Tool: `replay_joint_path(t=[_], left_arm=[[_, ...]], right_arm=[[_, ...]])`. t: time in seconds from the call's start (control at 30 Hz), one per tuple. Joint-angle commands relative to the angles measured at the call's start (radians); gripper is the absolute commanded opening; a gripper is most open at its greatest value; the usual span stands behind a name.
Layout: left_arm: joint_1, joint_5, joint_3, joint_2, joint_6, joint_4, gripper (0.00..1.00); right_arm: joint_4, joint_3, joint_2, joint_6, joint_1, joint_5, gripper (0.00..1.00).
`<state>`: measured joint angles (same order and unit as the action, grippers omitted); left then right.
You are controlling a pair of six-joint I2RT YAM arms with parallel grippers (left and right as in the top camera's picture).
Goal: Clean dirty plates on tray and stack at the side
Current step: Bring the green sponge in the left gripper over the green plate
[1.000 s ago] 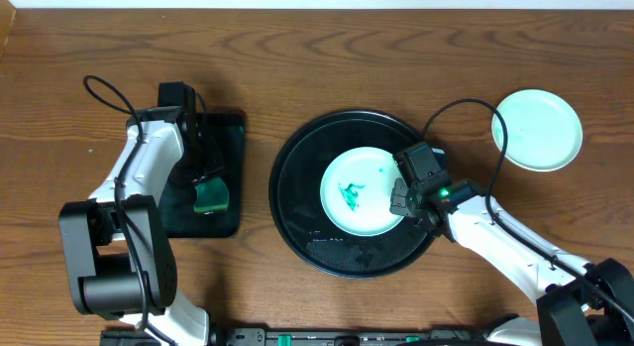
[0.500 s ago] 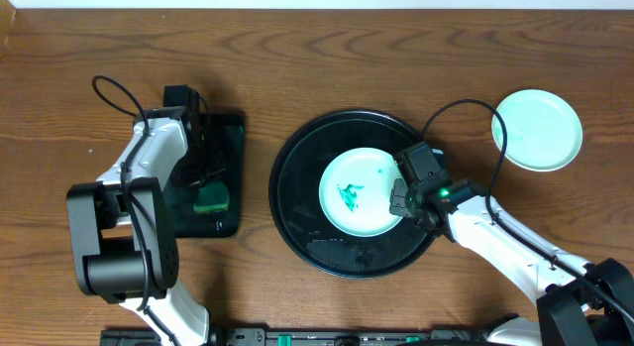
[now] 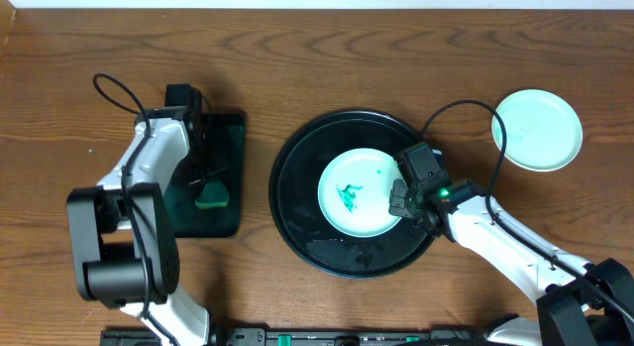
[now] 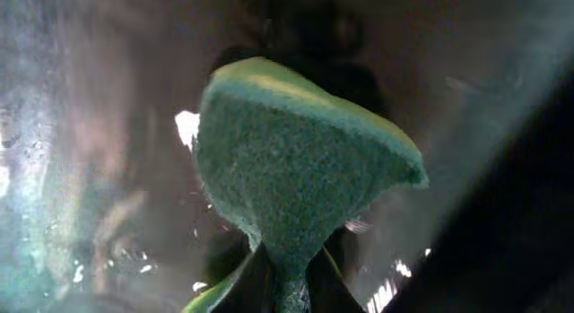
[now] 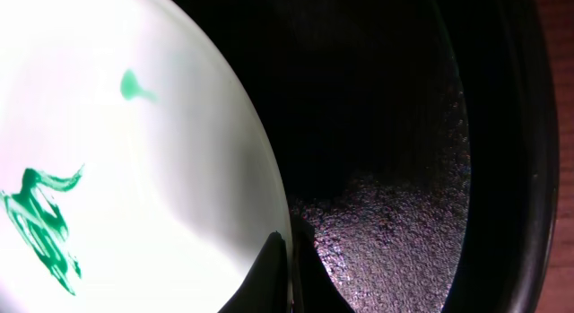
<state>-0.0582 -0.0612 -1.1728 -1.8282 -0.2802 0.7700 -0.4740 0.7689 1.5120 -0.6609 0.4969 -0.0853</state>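
A pale round plate [image 3: 359, 192] with a green smear lies in the round black tray [image 3: 297, 212]. My right gripper [image 3: 400, 199] is shut on its right rim. The right wrist view shows the thin rim pinched between the jaws of the right gripper [image 5: 287, 252], with the smeared plate [image 5: 117, 143] to the left and the tray floor [image 5: 386, 196] to the right. A mint green plate [image 3: 537, 130] sits on the table at the far right. My left gripper [image 3: 206, 179] is shut on a green sponge [image 3: 210, 196]. In the left wrist view the sponge [image 4: 296, 160] fans out above the left gripper [image 4: 285, 273].
The sponge hangs over a small rectangular black tray [image 3: 230, 138] at the left, whose wet floor [image 4: 81, 169] glistens. Cables loop above both arms. Bare wooden table [image 3: 317, 58] lies behind the trays.
My left gripper has closed on the sponge, squeezing it narrower over the rectangular tray. The right gripper and the plate have not moved.
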Motion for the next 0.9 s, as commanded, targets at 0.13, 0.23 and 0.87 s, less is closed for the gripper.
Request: replay_joint_path(t=[0.13, 0.23, 0.87], left_arm=[[0.129, -0.034, -0.011, 0.256, 0.006, 0.042, 0.07], [0.176, -0.111, -0.011, 0.281, 0.006, 0.047, 0.07], [0.472, -0.272, -0.011, 0.200, -0.092, -0.134, 0.07]], right_arm=[[0.027, 0.012, 0.009, 0.046, -0.006, 0.004, 0.01], [0.041, 0.012, 0.028, 0.023, -0.005, 0.013, 0.01], [0.110, 0.012, 0.122, 0.000, 0.015, 0.080, 0.01]])
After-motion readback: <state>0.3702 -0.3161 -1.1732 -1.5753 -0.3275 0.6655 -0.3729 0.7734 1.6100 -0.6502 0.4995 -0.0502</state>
